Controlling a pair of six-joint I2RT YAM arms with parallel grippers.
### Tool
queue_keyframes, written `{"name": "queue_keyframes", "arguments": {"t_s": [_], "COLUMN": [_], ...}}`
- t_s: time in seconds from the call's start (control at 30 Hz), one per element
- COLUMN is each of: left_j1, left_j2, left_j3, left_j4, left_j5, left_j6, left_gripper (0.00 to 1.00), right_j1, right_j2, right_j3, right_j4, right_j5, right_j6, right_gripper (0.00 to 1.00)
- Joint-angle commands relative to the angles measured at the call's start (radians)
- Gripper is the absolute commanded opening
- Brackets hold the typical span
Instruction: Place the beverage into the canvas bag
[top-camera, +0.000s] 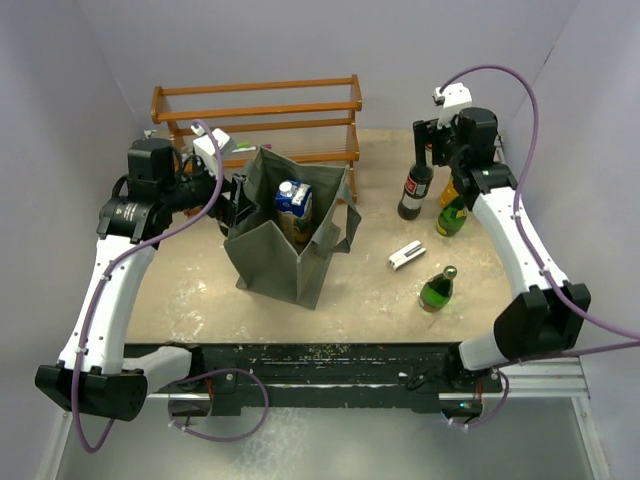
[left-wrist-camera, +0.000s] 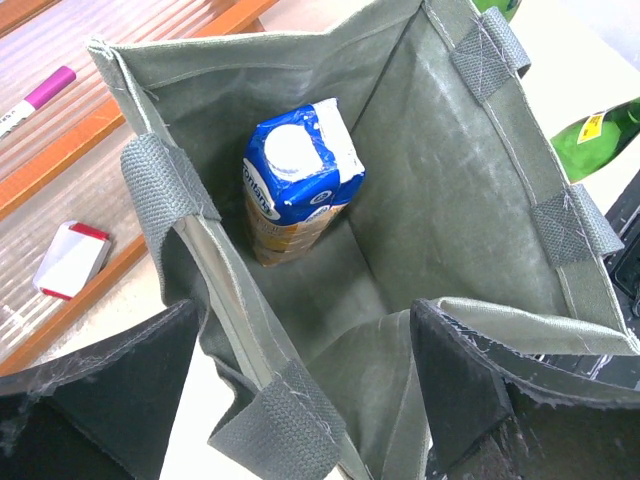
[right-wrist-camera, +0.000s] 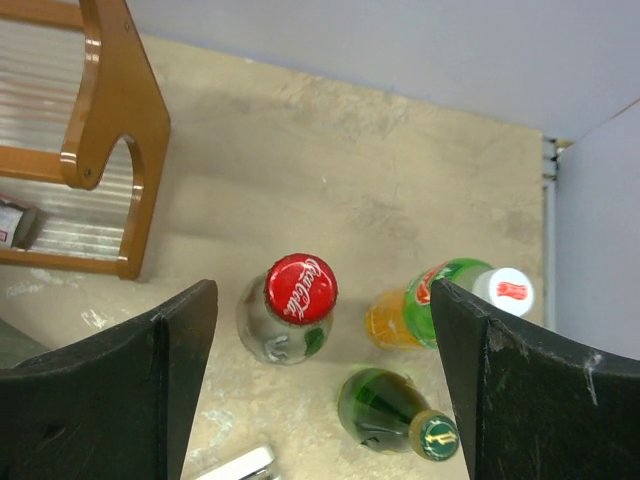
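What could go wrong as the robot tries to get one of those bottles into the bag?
The right gripper hangs open over the cola bottle, but the orange drink bottle and a green bottle stand close beside it; a finger coming down could tip one over.
The canvas bag is soft, and a blue carton already stands inside, so a bottle might catch the rim or land on the carton.

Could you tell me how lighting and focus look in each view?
Top external: even, diffuse light, just a soft shadow beside the canvas bag. Left wrist: the carton is sharp, its white cap nearly washed out; the left tool's fingers are dark. Right wrist: glare spots on the glossy wooden rack; cola bottle crisp.
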Motion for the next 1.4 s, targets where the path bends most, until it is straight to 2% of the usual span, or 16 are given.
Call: {"name": "queue_keyframes", "arguments": {"t_s": [0.0,0.37,0.67,0.73,0.77,0.8,0.87,1.17,1.37], "left_j1": [0.000,0.000,0.000,0.000,0.000,0.000,0.000,0.000,-0.001], "left_j2": [-0.024,-0.030,-0.030,-0.027,-0.025,-0.024,-0.021,-0.005,0.008], "left_j3": [-0.010,-0.015,-0.017,-0.015,-0.014,-0.013,-0.011,-0.004,0.007], "left_j4": [0.046,0.045,0.044,0.045,0.046,0.046,0.046,0.045,0.025], "left_j5": [0.030,0.035,0.033,0.031,0.030,0.030,0.027,0.019,0.009], "left_j6": [0.019,0.019,0.025,0.023,0.022,0.020,0.022,0.025,0.043], "left_gripper": [0.88,0.88,0.88,0.88,0.88,0.88,0.88,0.88,0.88], "right_j1": [-0.022,-0.041,-0.043,-0.043,-0.042,-0.042,-0.041,-0.016,0.089], "right_j2": [0.031,0.115,0.104,0.092,0.086,0.080,0.062,-0.063,-0.129], "right_j3": [0.050,0.091,0.097,0.105,0.112,0.123,0.147,0.269,0.364], "right_j4": [0.006,0.003,0.004,0.003,-0.008,-0.024,-0.048,-0.103,-0.159], "right_j5": [-0.072,-0.129,-0.136,-0.142,-0.150,-0.156,-0.151,-0.229,-0.212], "right_j6": [0.047,0.058,0.036,0.026,0.020,0.018,0.014,-0.013,-0.035], "right_gripper": [0.87,0.64,0.43,0.34,0.25,0.13,0.00,0.00,0.00]}}
